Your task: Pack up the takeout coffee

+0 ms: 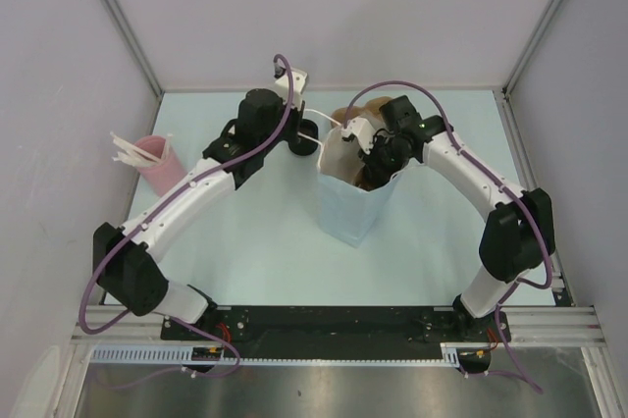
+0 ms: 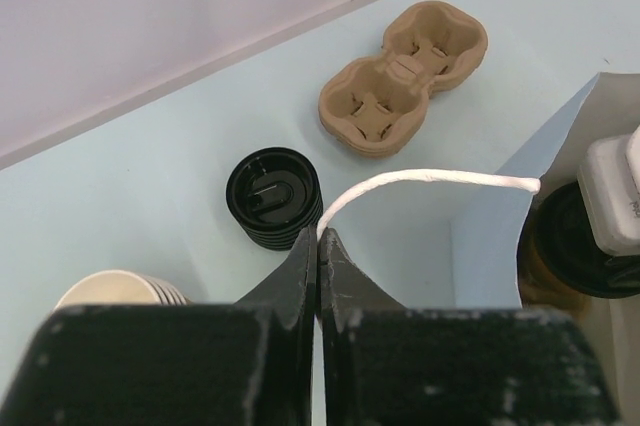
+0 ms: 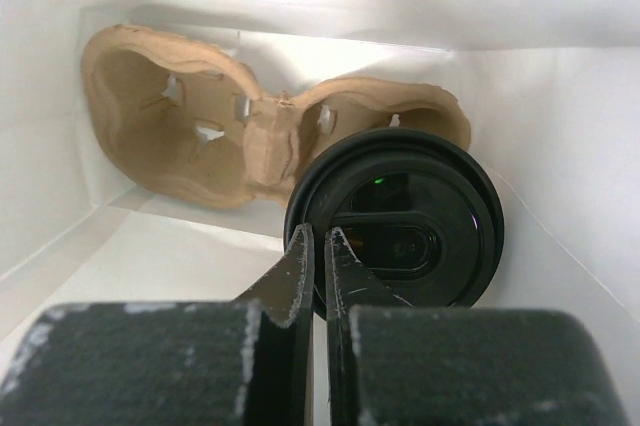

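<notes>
The takeout coffee point(image 3: 405, 226), a cup under a round black lid, stands in one pocket of a tan pulp carrier point(image 3: 190, 116) at the bottom of the white paper bag point(image 1: 351, 207). My right gripper point(image 3: 320, 232) reaches down into the bag and is shut on the lid's near-left rim, one finger outside it and one on top. In the left wrist view the lidded cup point(image 2: 563, 246) shows inside the bag's open mouth. My left gripper point(image 2: 320, 236) is shut on the bag's white cord handle point(image 2: 420, 178), holding it up and to the left of the bag point(image 2: 495, 236).
A stack of black lids point(image 2: 272, 196), a stack of pulp carriers point(image 2: 405, 76) and nested cream cups point(image 2: 120, 288) stand on the table behind the bag. A pink cup of white stirrers point(image 1: 155, 158) is at the far left. Enclosure walls surround the table.
</notes>
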